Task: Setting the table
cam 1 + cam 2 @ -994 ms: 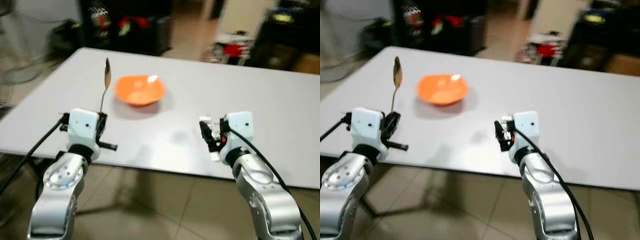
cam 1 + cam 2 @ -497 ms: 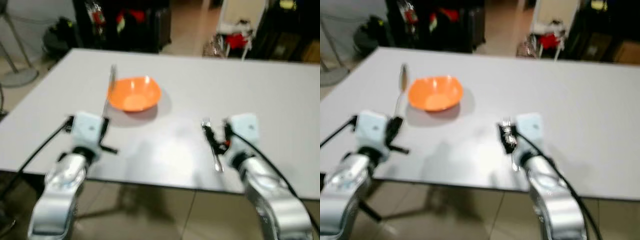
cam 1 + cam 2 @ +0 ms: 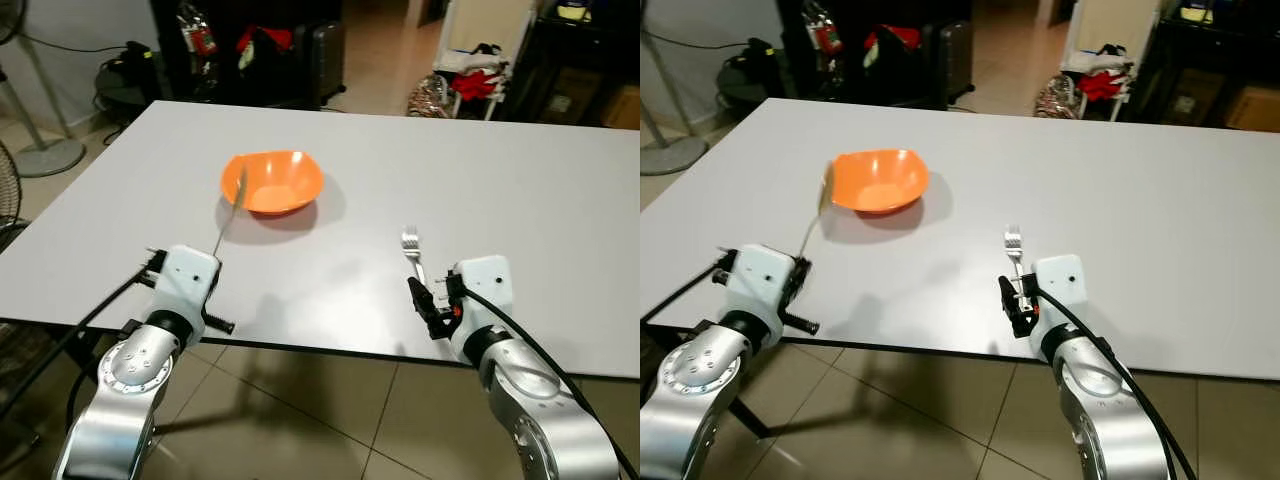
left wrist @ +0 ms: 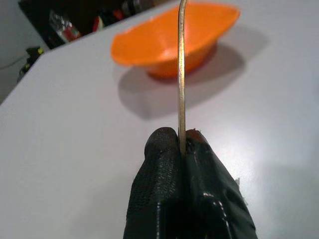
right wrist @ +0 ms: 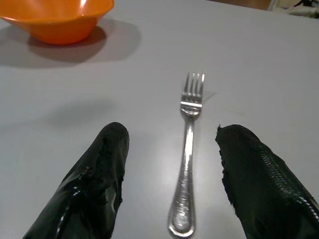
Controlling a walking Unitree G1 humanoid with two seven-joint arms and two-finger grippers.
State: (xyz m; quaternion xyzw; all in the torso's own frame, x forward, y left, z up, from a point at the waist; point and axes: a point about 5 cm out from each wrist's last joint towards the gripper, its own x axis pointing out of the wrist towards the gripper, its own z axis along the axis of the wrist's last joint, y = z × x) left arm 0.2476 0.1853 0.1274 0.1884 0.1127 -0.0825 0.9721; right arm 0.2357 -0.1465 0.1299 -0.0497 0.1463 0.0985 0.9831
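Left hand grips a spoon beside the bowl; right hand gapes wide above a fork on the surface.

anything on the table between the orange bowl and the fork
No: in the left eye view, only bare white table lies between the orange bowl and the fork; the right wrist view shows the same.

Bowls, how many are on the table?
1. The orange bowl sits on the white table, ahead of the left gripper, which holds a spoon. A fork lies farther right.
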